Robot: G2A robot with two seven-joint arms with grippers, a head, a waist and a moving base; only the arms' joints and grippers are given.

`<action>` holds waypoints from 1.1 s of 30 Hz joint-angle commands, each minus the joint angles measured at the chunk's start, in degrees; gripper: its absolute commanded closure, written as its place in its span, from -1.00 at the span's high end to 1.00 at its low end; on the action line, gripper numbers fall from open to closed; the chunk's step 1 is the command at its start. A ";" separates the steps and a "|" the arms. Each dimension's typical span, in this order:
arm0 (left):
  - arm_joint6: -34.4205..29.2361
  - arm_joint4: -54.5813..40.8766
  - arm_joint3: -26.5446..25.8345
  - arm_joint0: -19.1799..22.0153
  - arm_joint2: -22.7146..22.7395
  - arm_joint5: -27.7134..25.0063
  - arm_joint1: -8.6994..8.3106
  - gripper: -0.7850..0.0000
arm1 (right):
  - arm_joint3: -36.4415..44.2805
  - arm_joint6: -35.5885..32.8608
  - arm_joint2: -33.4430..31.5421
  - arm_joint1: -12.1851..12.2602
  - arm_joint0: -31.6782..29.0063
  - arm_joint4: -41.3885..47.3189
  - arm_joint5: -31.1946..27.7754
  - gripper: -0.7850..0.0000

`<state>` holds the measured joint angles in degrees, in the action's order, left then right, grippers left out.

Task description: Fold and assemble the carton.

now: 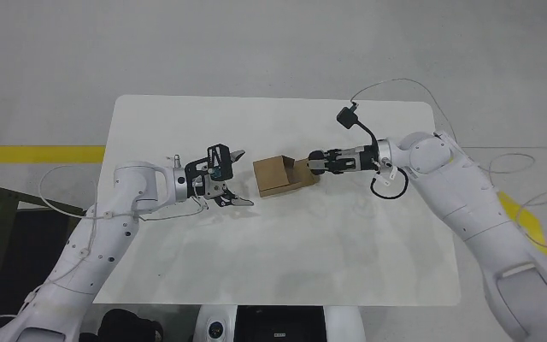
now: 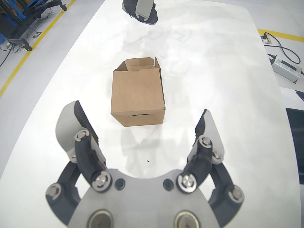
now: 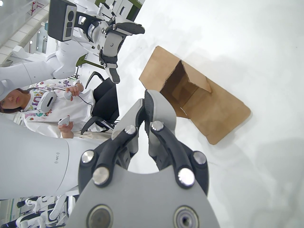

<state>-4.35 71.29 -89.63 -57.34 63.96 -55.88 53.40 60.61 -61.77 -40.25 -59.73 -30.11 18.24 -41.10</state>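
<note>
Carton [image 1: 273,175] is laid at the middle of the table [image 1: 154,265], between the left gripper [image 1: 240,179], spread wide, and the right gripper [image 1: 313,164], pressed together on nothing. Closing the open end beside the right gripper is judged the step in hand. Its flaps must be folded in next.

Plain brown cardboard carton [image 1: 275,176], glossy white bench [image 1: 256,256], left pincer [image 1: 244,179] and right pincer [image 3: 145,100] silver-grey with black ribbed pads [image 2: 83,117], pale grey floor [image 1: 256,51] with yellow stripe [image 1: 51,154]

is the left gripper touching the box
Apart. In the left wrist view, bare table shows between the box and each open finger of the left gripper.
</note>
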 commanded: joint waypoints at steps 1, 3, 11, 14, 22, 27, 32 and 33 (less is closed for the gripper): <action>-0.01 -0.07 -0.13 -0.61 -0.04 1.34 0.05 1.00 | 0.85 0.75 -0.39 0.05 -0.66 0.61 2.10 -1.00; 0.44 -0.07 0.03 -1.00 0.11 2.35 0.09 1.00 | 1.34 -0.68 -0.72 0.17 -0.81 1.38 4.53 -1.00; 8.02 7.67 3.72 -0.81 -2.06 6.38 0.72 1.00 | 1.48 -6.01 -1.50 0.88 -3.63 3.34 14.72 -1.00; 11.99 10.99 6.32 0.39 -4.24 7.58 1.31 1.00 | 1.82 -6.62 -1.55 0.92 -4.85 3.94 17.70 -1.00; 17.25 12.62 12.12 4.96 -9.89 8.89 3.47 1.00 | -0.05 -4.65 -0.97 -0.24 -5.27 4.52 19.58 -1.00; 17.79 11.18 15.62 7.38 -12.76 9.86 4.99 1.00 | -3.02 -1.87 0.13 -1.68 -4.27 4.03 19.54 -1.00; 18.23 11.05 17.90 9.29 -14.67 9.54 6.07 1.00 | -5.01 -0.96 1.41 -3.18 -3.36 4.09 19.78 -1.00; 18.37 11.12 18.29 9.56 -14.85 9.47 6.20 1.00 | -5.32 -0.82 1.64 -3.46 -3.22 4.04 19.88 -1.00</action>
<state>13.87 82.32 -71.77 -48.06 49.30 -46.36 59.47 55.60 -62.73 -38.84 -62.92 -33.46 22.35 -21.34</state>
